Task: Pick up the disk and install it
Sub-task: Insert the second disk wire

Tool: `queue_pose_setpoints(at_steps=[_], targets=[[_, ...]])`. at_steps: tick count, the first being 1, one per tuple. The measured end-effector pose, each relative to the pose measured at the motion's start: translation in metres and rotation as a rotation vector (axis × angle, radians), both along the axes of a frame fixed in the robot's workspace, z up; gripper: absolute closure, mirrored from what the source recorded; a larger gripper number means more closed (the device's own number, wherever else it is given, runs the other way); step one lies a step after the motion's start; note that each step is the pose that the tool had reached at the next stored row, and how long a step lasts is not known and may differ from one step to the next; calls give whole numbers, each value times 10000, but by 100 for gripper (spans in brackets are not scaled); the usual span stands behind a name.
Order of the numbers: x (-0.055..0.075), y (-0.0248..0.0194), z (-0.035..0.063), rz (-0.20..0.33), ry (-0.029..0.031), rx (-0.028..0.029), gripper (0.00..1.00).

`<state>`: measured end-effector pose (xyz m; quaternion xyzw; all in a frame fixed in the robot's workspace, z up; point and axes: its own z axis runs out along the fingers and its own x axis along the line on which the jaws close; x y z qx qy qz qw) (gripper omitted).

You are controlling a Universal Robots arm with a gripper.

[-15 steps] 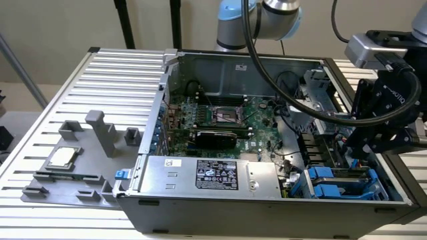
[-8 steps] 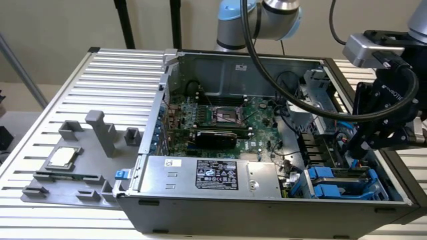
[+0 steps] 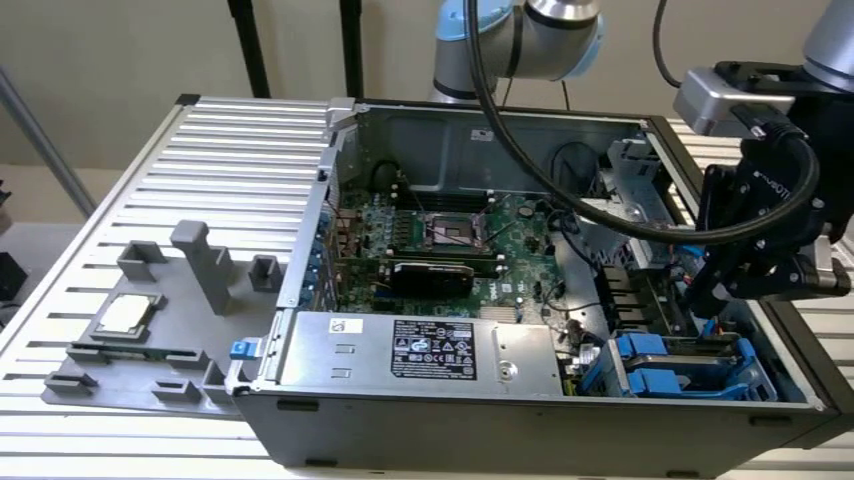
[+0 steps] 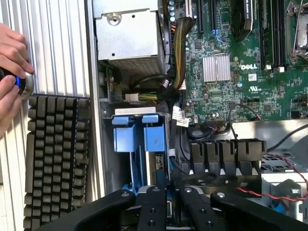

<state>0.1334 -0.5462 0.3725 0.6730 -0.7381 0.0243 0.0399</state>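
Note:
The disk [image 4: 155,163] stands edge-on in the drive bay at the corner of the open computer case [image 3: 534,420], its grey metal side below the blue frame tabs [image 4: 139,132]. My gripper [image 4: 173,185] reaches down onto it with its fingers [image 4: 156,192] drawn close together, and a thin grey-blue edge shows in the narrow gap between them. In the exterior view the gripper [image 3: 707,295] hangs over the blue frames in the bay [image 3: 661,365] at that view's lower right. The contact itself is mostly hidden by the fingers.
The motherboard [image 3: 454,240] and power supply [image 3: 400,345] fill the case, and cables [image 4: 180,53] run beside the bay. A grey fixture [image 3: 160,340] holding a small silver chip [image 3: 123,315] lies on the slatted table. A person's hand [image 4: 12,72] and a keyboard [image 4: 57,159] are outside the case.

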Motion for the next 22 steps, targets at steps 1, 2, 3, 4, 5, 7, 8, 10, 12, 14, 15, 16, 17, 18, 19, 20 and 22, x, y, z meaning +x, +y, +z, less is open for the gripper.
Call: queue_pose_setpoints(at_steps=[1,2,3,4,5,7,8,10,12,14,15,16,17,18,19,20,22], targets=[[-19,-6,-2,2,-25,45,100],[-34,-13,-6,4,-62,100,100],[-49,-21,-13,7,-107,163,100],[-62,-30,-20,10,-147,213,100],[-75,-41,-28,14,-183,253,100],[-97,-67,-43,22,-259,324,100],[-104,-81,-51,28,-305,355,100],[-112,-110,-66,39,-391,407,100],[-118,-143,-82,48,-479,454,100],[-123,-170,-101,59,-546,491,100],[-125,-178,-112,67,-579,511,100],[-126,-183,-123,73,-609,531,100],[-128,-189,-135,79,-638,552,100],[-129,-193,-147,88,-663,570,100],[-131,-196,-159,97,-683,585,100],[-133,-198,-172,108,-700,600,100],[-136,-201,-201,128,-740,639,100]])
